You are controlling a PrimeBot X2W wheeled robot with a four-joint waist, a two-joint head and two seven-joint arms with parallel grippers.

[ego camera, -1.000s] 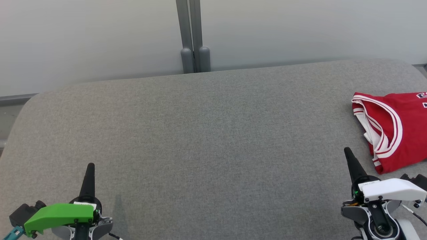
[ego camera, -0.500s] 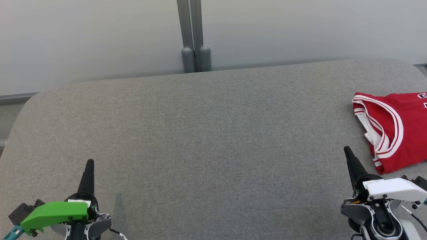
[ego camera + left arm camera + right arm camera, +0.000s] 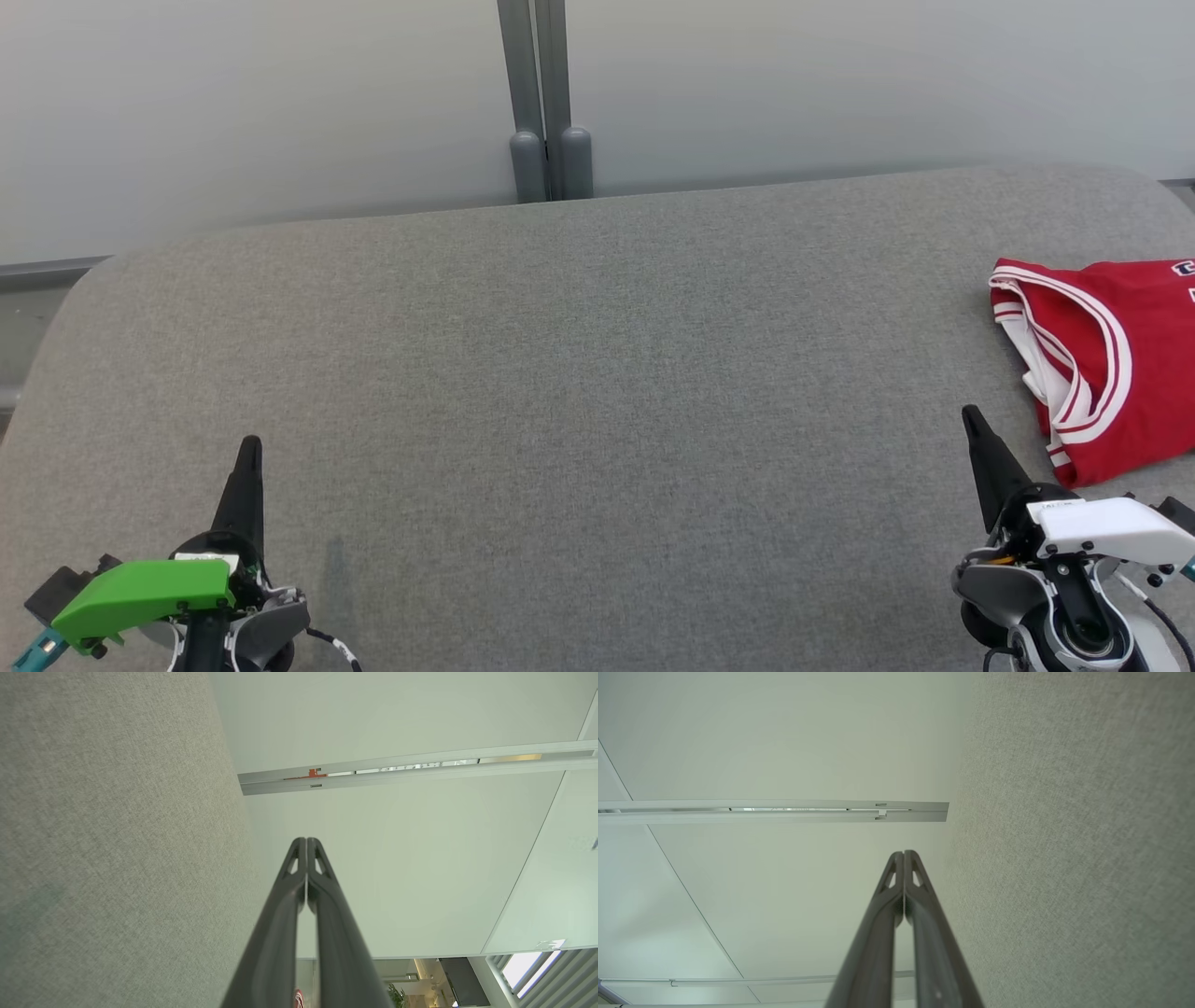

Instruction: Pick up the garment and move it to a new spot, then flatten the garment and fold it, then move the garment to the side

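Garment, a red fabric jersey with white striped trim (image 3: pixel 1130 364), lies folded at the 3 o'clock edge of the grey fabric-covered tabletop (image 3: pixel 579 373), just beside the right tool (image 3: pixel 971 415) at its 1 o'clock. The left tool (image 3: pixel 249 443) is well apart. Both tools are fully closed and empty. Jersey lettering is cropped and unreadable.

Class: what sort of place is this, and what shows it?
Probably an office or lab: frosted glass partitions joined by a metal post, behind a grey fabric-covered table.

The left gripper (image 3: pixel 248 459) sits near left, the right gripper (image 3: pixel 977 427) near right, both pinched closed, fingers pointing away.
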